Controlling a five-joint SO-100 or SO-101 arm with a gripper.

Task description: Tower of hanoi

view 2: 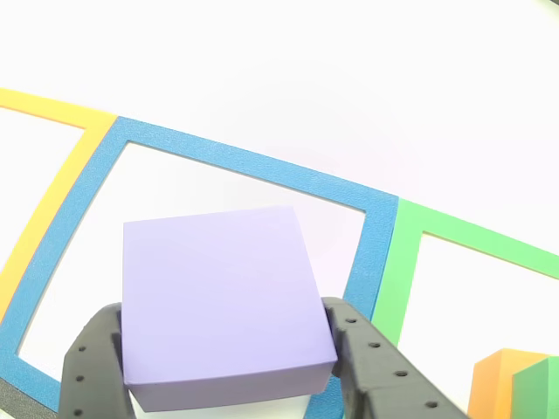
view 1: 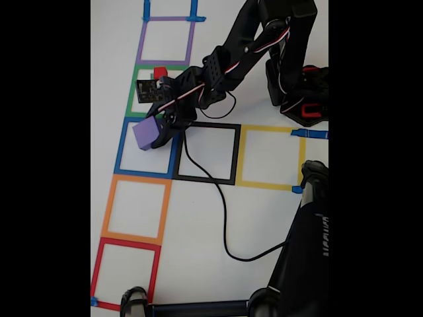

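A: Where are we holding the purple cube (view 2: 223, 301)?
B: The gripper (view 1: 160, 131) is clamping its sides above the blue outline (view 2: 244, 161); orange cube (view 2: 493, 384) and green cube (view 2: 537, 393) are waiting at four o'clock, probably stacked.

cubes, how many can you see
4: purple cube in the tool over the blue square; orange cube and green cube beside it; red cube behind the arm.
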